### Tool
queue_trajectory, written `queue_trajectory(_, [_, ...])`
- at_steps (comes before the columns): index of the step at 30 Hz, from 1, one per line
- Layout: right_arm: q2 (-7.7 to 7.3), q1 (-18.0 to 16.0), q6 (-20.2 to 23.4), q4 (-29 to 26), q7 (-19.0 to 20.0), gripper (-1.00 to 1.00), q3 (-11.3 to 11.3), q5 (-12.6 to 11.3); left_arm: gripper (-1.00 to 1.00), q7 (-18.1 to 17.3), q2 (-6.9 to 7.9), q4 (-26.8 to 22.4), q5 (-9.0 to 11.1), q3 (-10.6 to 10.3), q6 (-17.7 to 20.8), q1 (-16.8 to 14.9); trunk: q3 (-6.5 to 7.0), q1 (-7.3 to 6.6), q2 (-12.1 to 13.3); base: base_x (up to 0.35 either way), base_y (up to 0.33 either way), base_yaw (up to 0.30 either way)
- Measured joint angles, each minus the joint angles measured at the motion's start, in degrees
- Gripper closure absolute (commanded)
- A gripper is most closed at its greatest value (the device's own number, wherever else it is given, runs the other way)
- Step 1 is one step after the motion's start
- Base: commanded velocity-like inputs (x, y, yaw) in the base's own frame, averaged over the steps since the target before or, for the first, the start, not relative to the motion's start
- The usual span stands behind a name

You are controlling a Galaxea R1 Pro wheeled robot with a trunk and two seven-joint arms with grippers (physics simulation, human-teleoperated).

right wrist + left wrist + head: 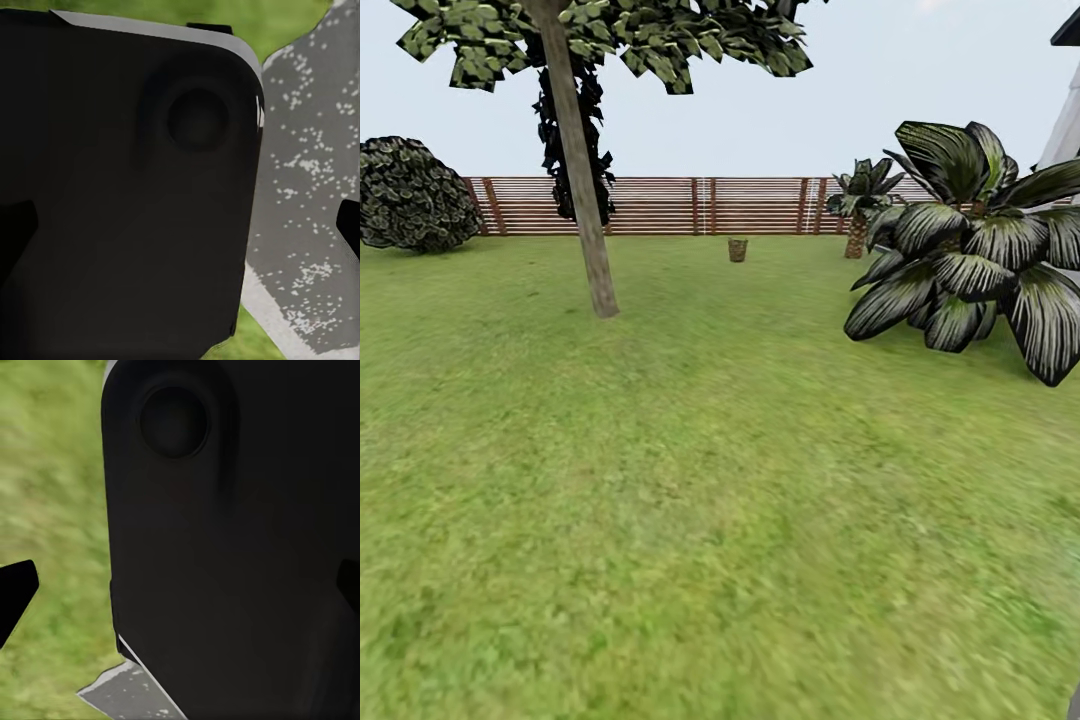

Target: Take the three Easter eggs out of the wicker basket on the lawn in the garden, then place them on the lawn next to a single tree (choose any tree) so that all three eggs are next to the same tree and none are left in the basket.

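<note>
The wicker basket (737, 249) stands small and far off on the lawn (720, 480), close to the fence. At this distance I cannot make out the Easter eggs. A tree (586, 210) with a pale grey-beige trunk rises from the grass to the left of the basket and nearer to me. My left gripper (180, 589) is open, its dark fingertips (15, 594) at the picture's two sides, with a black part of the robot's body behind them. My right gripper (180, 225) is open in the same way, fingertips (16, 225) wide apart.
A brown slatted fence (690, 205) closes the garden at the back. A round dark bush (410, 195) sits far left. A large palm-like plant (980, 250) stands at the right, a smaller one (860, 205) by the fence. A grey speckled slab (307, 187) lies under the right gripper.
</note>
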Motion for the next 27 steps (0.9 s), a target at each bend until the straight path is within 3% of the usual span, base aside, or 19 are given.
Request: queue_trajectory(27, [0.00, 0.00, 0.00, 0.04, 0.00, -1.00, 0.00, 0.00, -1.00, 0.00, 0.00, 0.00, 0.00, 0.01, 0.00, 0.00, 0.00, 0.00, 0.00, 0.303, 0.099, 0.000])
